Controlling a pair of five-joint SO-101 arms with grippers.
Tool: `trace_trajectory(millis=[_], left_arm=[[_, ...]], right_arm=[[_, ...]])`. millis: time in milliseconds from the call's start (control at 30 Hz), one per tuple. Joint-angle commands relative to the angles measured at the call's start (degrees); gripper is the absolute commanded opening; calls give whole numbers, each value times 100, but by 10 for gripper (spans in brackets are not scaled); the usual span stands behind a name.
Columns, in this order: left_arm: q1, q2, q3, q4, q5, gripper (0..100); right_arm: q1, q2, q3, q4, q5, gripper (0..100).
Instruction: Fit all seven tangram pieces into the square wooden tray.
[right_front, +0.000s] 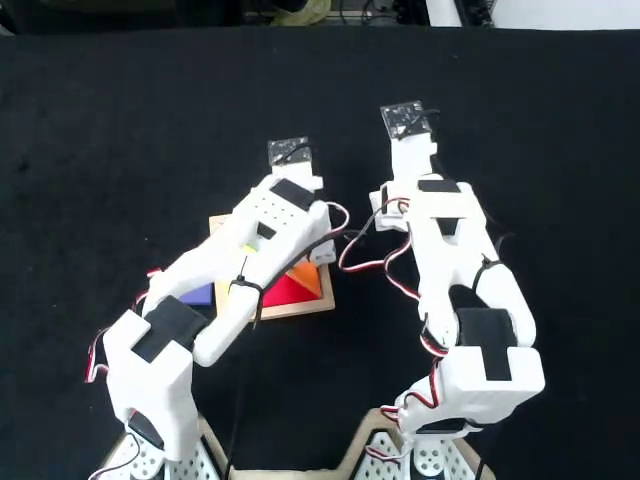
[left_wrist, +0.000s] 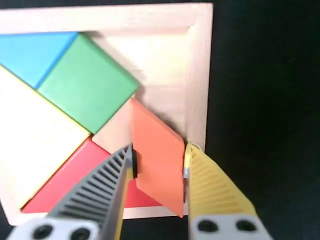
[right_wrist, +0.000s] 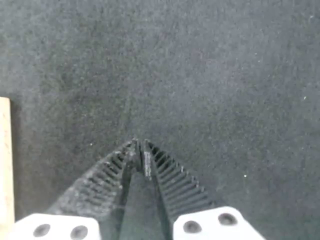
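The square wooden tray (left_wrist: 199, 75) holds a blue piece (left_wrist: 35, 52), a green square (left_wrist: 85, 87), a pale yellow piece (left_wrist: 30, 145) and a red piece (left_wrist: 70, 175). My left gripper (left_wrist: 158, 162) is shut on an orange parallelogram (left_wrist: 156, 150), held tilted over the tray's edge and the bare wooden recess (left_wrist: 150, 60). In the high view the left arm (right_front: 260, 240) covers most of the tray (right_front: 300, 305), where red (right_front: 285, 290) and orange (right_front: 308, 275) peek out; a blue-purple piece (right_front: 195, 295) lies just left of the tray. My right gripper (right_wrist: 140, 147) is shut on nothing above the black cloth, beside the tray.
A black cloth (right_front: 120, 150) covers the table all around. A sliver of the tray's edge (right_wrist: 5, 160) appears in the right wrist view. The right arm (right_front: 450, 250) stands close beside the left arm.
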Motion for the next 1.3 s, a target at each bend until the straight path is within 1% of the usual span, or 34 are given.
trace_trajectory(millis=[0, 33, 167, 233, 433, 600, 767, 900, 1100, 1267], left_arm=[[92, -360, 4, -79, 62, 31], [92, -369, 4, -79, 62, 39], [101, -369, 22, -62, 79, 147], [110, -369, 22, 35, 79, 176], [338, -387, -48, 202, 44, 182], [286, -387, -48, 167, -141, 183], [215, -387, -154, 97, -176, 183], [215, -387, -286, 70, -396, 183], [215, -387, -303, 70, -422, 184], [22, -387, -532, 79, -448, 238]], right_arm=[[70, -321, -251, -70, -53, 11], [70, -321, -251, -70, -53, 11], [70, -321, -251, -70, -53, 11], [70, -321, -251, -70, -53, 11], [70, -321, -251, -70, -53, 11], [70, -321, -251, -70, -53, 11], [79, -321, -251, -70, -53, 11], [97, -321, -251, -70, -53, 11], [97, -330, -251, -70, -53, 11], [105, -330, -251, -70, -53, 11]])
